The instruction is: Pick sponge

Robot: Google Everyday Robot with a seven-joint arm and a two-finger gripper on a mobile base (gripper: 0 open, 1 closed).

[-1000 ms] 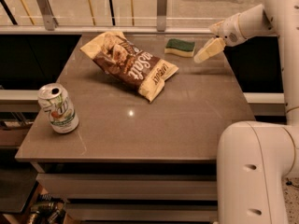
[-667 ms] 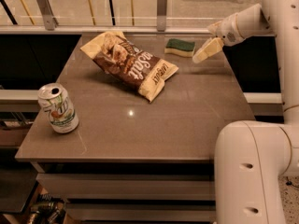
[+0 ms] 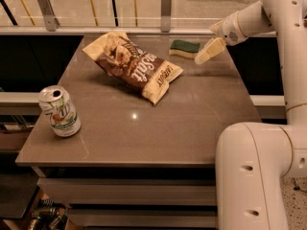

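Hovering tool (image 3: pixel 207 52) beside sponge (image 3: pixel 184 48) (green top, yellow base).

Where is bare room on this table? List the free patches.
Widest bare patch: the front half of the table, from the soda can to the right edge, before the chip bag. A smaller strip lies left of the bag. Crowded: the far right corner, where the gripper hangs beside the sponge.

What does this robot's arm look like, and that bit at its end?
The arm is smooth, glossy white, built of thick rounded tubes with a few small dark holes; no loose cables show. Its tapered cream gripper sits beside the green-topped yellow sponge.
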